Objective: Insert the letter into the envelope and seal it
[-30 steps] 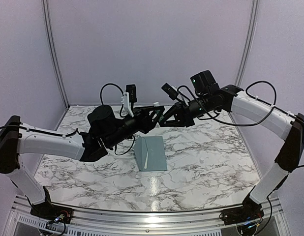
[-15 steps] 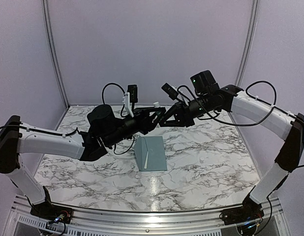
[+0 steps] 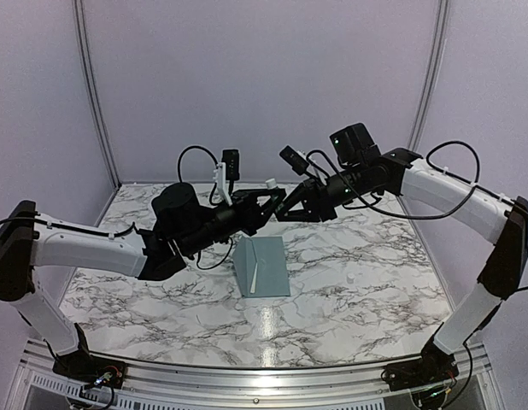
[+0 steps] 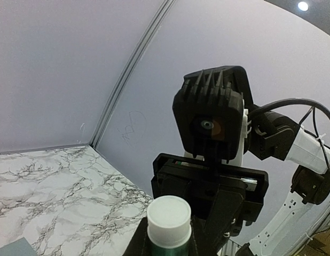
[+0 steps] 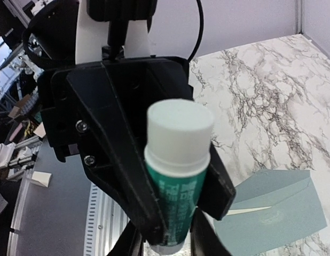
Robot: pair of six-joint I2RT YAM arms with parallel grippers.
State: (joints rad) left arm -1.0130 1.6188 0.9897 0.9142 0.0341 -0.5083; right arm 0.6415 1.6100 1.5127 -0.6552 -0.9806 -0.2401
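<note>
Both arms are held up in the air over the middle of the table (image 3: 366, 282), and their tips meet nose to nose. Between them is a small glue stick (image 5: 178, 176) with a white cap and a green body. The right gripper (image 5: 170, 234) holds the bottom of the stick, with its two fingers pressed on the green part. The left gripper (image 3: 266, 205) comes from the other side, and its black fingers sit close around the stick's upper part, near the cap. They look closed on it, but the view is too crowded to be sure they squeeze it.

The stick's long side runs roughly upright, across the line from one gripper to the other, so a pull along that line would probably not take the cap off.

The envelope (image 3: 262, 266) lies flat on the table, just under the two grippers and a little toward the robot. It is grey-blue, and its flap looks open, with a pale edge showing. The letter cannot be seen, so it may be inside already. Both arms are about the same way from the envelope. The glue still has to go on the flap before it can be shut.
</note>
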